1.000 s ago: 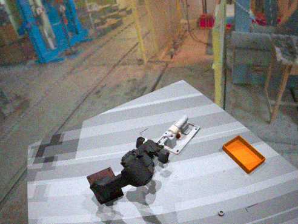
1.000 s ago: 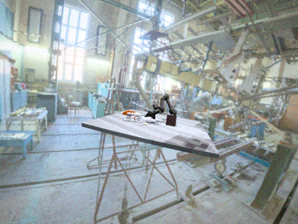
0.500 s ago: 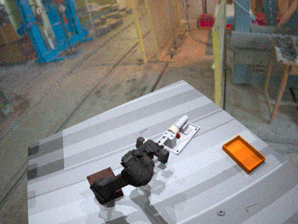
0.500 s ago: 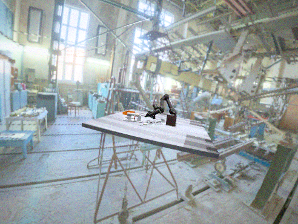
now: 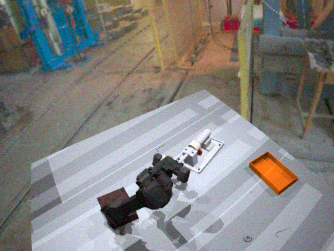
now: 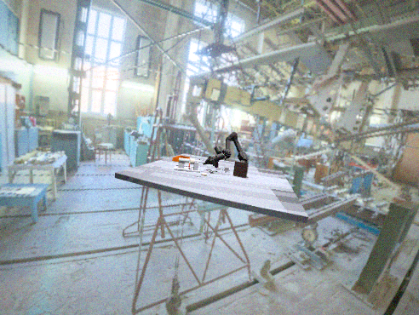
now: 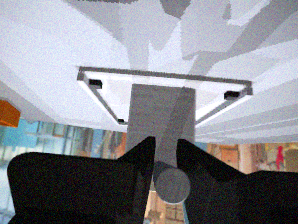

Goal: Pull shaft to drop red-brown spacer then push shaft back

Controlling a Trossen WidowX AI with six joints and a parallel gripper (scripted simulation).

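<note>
My gripper (image 5: 174, 162) (image 7: 165, 144) is shut on the grey shaft, whose round end (image 7: 172, 185) shows between the fingers in the wrist view. The shaft (image 5: 183, 157) runs through the grey support block (image 5: 191, 159) (image 7: 162, 110) towards the big white housing (image 5: 205, 135). A cream spacer (image 5: 194, 145) is on the shaft line in front of the housing. The red-brown spacer (image 5: 199, 151) is off the shaft, low beside the assembly over the white base plate (image 5: 206, 165) (image 7: 165, 75). Whether the shaft reaches into the housing is hidden.
An orange tray (image 5: 286, 186) (image 6: 182, 157) (image 7: 7, 114) stands to the right of the assembly in the top view. A small grey ring (image 5: 245, 239) lies near the front of the table. The arm's dark brown base block (image 5: 115, 195) (image 6: 240, 169) is at the left.
</note>
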